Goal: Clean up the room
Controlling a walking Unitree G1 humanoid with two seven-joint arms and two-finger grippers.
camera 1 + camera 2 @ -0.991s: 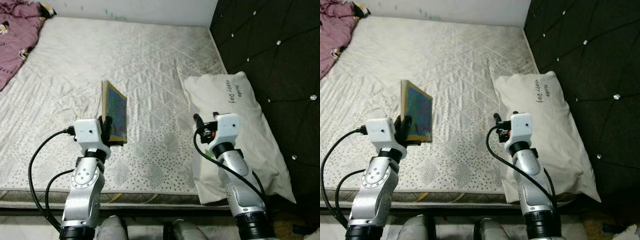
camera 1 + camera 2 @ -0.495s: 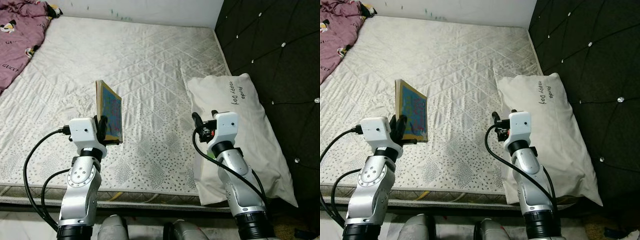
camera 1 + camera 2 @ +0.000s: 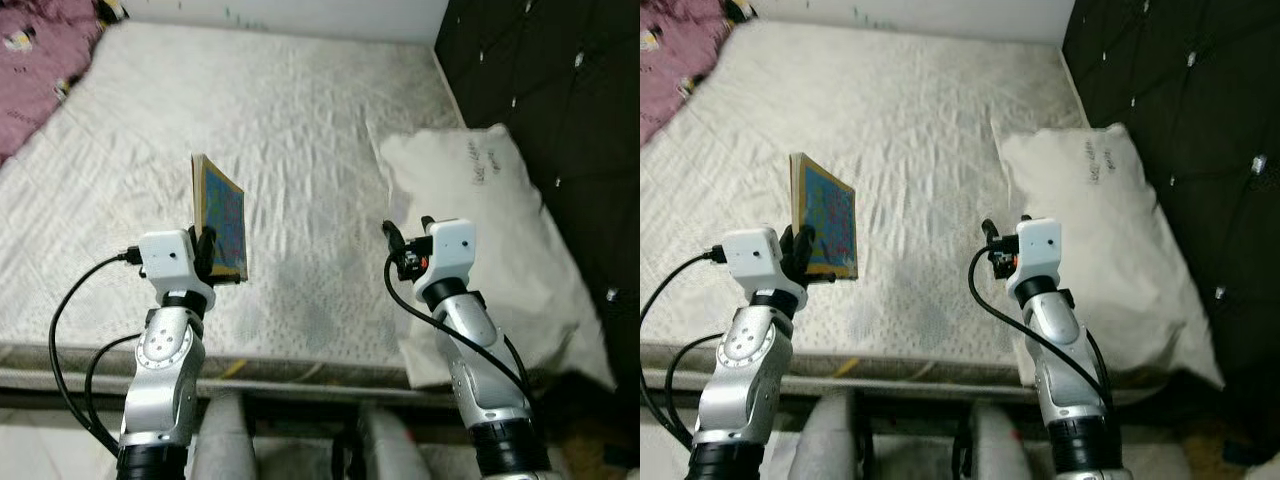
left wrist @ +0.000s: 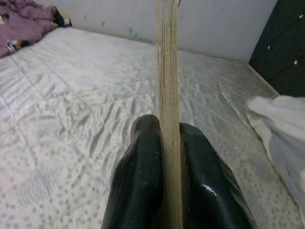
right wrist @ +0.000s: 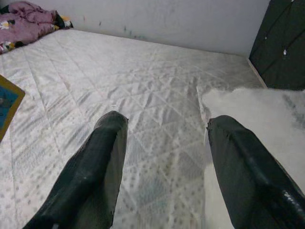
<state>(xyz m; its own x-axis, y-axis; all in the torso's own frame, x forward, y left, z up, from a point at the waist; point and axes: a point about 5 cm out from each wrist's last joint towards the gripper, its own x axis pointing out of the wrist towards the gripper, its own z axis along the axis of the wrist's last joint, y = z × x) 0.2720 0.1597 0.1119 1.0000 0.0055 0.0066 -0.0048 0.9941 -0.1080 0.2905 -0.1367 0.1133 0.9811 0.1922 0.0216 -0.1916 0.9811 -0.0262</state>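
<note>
Book (image 3: 222,219) moved a little, clamped in left gripper (image 3: 207,252).

I'm looking down at the mattress (image 3: 300,130), which runs from the near edge back to the wall (image 4: 214,24). The headboard (image 3: 560,80) stands along its right side, and the pillow (image 3: 490,210) lies on the mattress right against it. A blanket (image 3: 30,80) is bunched at the far left corner. My left gripper (image 4: 164,191) is up over the near left part of the mattress, pinching a book (image 3: 220,222) that stands upright on edge (clear of the surface, as far as I can tell). My right gripper (image 5: 164,167) hangs over the near right part, fingers apart, just left of the pillow.
</note>
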